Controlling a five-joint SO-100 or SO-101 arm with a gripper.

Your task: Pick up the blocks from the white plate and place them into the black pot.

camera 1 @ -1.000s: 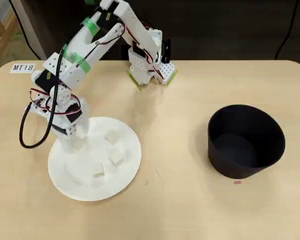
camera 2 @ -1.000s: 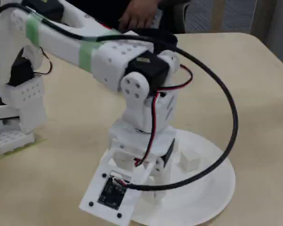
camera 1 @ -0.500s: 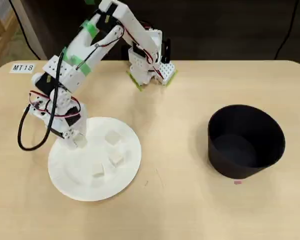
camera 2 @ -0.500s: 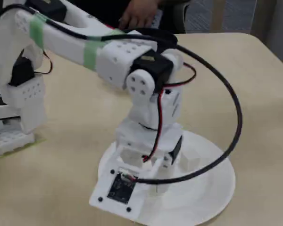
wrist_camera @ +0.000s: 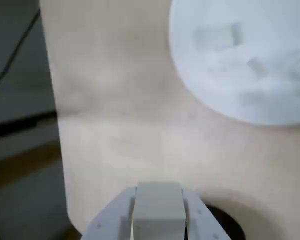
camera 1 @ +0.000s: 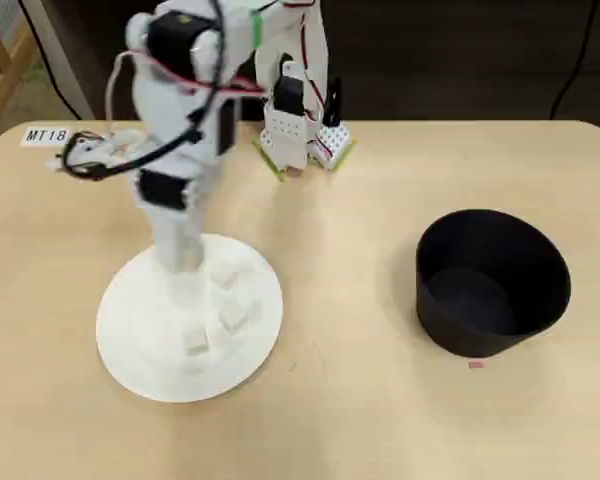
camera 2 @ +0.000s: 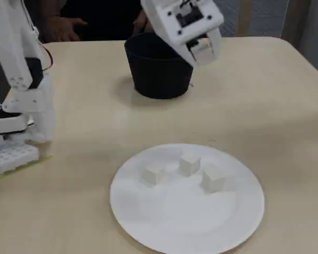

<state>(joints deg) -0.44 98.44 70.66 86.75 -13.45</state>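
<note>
Overhead view: the gripper [camera 1: 183,262] hangs raised above the far-left rim of the white plate [camera 1: 130,350], which sits toward the tabletop's left edge. 3 blocks lie on the plate: 1 near its far rim [camera 1: 223,275], 1 at the middle [camera 1: 232,318], 1 toward the near side [camera 1: 196,343]. The black pot [camera 1: 492,281] stands well apart by the right edge, and nothing shows inside it.

Wrist view: the fingers pinch a pale grey block [wrist_camera: 158,205] at the bottom of the frame — it fills the gap between them. The plate [wrist_camera: 190,75] shows blurred at the upper right, with faint cubes on it.

Fixed view: the gripper [camera 2: 203,52] is lifted high with the held block [camera 2: 203,50] at its tips, in line with the pot [camera 2: 157,69] toward the far edge. The 3 loose blocks sit in a loose row on the plate [camera 2: 148,227].

Risks, as I judge them: the carry to the pot is long, and the grip on so small a cube is shallow — a jolt could shake it loose over bare table. Letting go too early, or above the tapering wall, could bounce it off the rim.
</note>
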